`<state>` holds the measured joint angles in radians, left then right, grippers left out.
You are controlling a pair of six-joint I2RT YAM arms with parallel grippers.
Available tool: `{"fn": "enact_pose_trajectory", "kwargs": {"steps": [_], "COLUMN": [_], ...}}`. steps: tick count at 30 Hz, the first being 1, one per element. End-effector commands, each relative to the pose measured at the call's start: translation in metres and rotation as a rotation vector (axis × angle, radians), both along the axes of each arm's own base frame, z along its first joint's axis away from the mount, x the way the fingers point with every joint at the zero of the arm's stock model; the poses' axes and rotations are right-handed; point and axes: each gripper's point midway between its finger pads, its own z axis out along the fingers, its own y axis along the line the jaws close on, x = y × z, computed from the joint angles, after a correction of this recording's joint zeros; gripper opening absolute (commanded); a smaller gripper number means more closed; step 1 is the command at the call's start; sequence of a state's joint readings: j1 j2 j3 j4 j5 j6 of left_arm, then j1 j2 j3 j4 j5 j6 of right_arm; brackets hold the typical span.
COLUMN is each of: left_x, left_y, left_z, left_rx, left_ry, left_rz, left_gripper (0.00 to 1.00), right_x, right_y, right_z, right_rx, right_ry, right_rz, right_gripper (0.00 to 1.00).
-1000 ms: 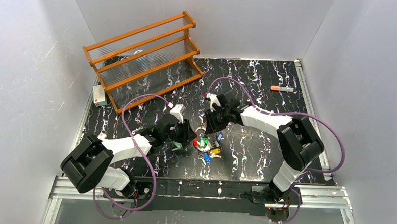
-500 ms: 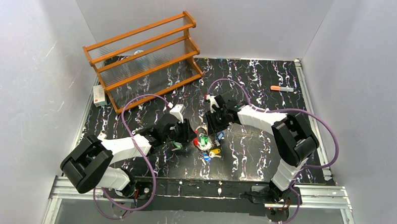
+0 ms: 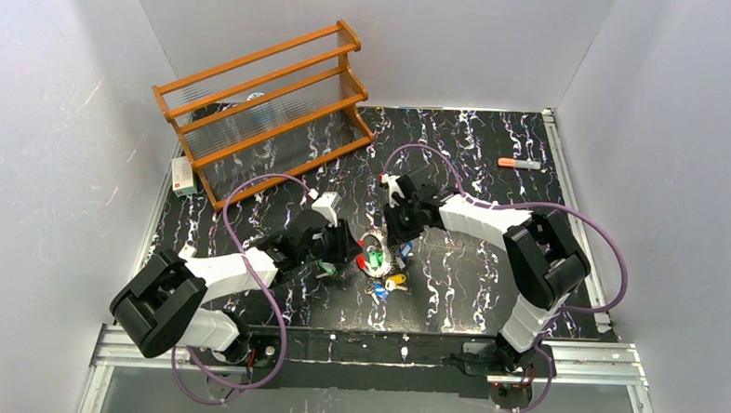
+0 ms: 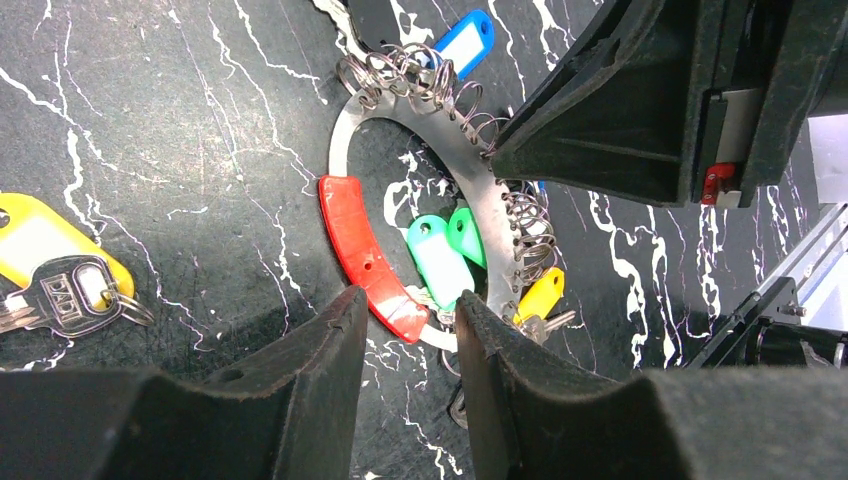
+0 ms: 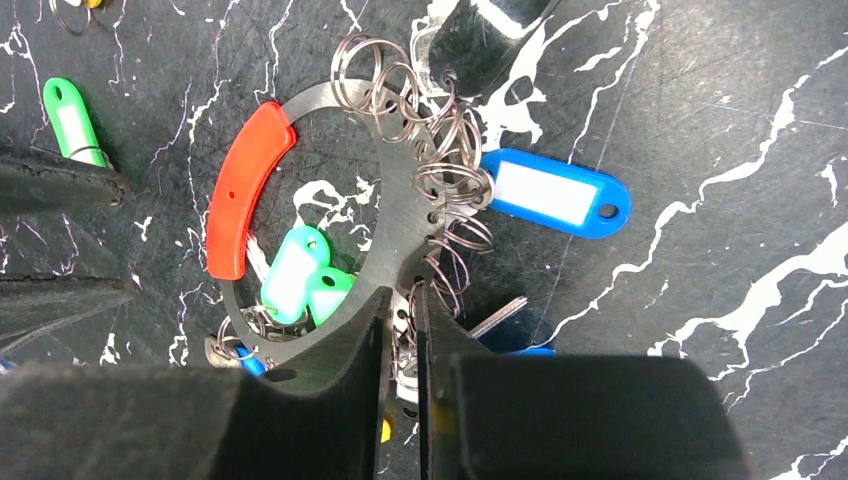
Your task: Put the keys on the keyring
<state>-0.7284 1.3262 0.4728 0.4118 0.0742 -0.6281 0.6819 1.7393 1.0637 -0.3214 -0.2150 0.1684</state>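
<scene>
On table [image 3: 467, 146]: one keyring [image 5: 245, 185], two green tags [image 5: 290, 275] inside; right tool [image 5: 402, 300] pinching it, left tool [image 4: 408, 305] ajar.

Keyring [image 3: 375, 258] is hemmed on two sides. L gripper [image 4: 408, 305] sits at its left edge, jaws apart astride the red arc's end. R gripper [image 5: 400, 300] sits at its far-right edge, fingers pinched on the steel band. Near side of keyring is cluttered w/ loose keys [image 3: 388, 284], yellow and blue tags. Left of keyring, a green tag [image 5: 72, 122] lies just beside L gripper. Inside the ring, two green tags [image 4: 440, 255] fill much of the hole. Open tabletop [image 3: 452, 275] lies right of keyring and beyond it, btw rack [image 3: 264, 109] far-left and marker [image 3: 519, 163] far-right. Arm cables [image 3: 251, 188] loop above.
</scene>
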Motion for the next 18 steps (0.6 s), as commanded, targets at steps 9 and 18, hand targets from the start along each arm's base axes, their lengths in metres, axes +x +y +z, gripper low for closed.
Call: {"fn": "enact_pose_trajectory", "kwargs": {"steps": [9, 18], "left_x": [0.004, 0.005], "left_y": [0.003, 0.003], "left_z": [0.020, 0.026], "left_rx": [-0.013, -0.009], "left_ry": [-0.053, -0.074], "left_rz": [0.012, 0.003], "left_gripper": [0.37, 0.37], "right_x": [0.011, 0.012], "right_y": [-0.015, -0.006], "right_z": [0.008, 0.020], "right_rx": [-0.069, -0.019], "right_ry": [-0.073, -0.092], "right_rz": [-0.034, -0.001], "right_gripper": [0.18, 0.01]}}
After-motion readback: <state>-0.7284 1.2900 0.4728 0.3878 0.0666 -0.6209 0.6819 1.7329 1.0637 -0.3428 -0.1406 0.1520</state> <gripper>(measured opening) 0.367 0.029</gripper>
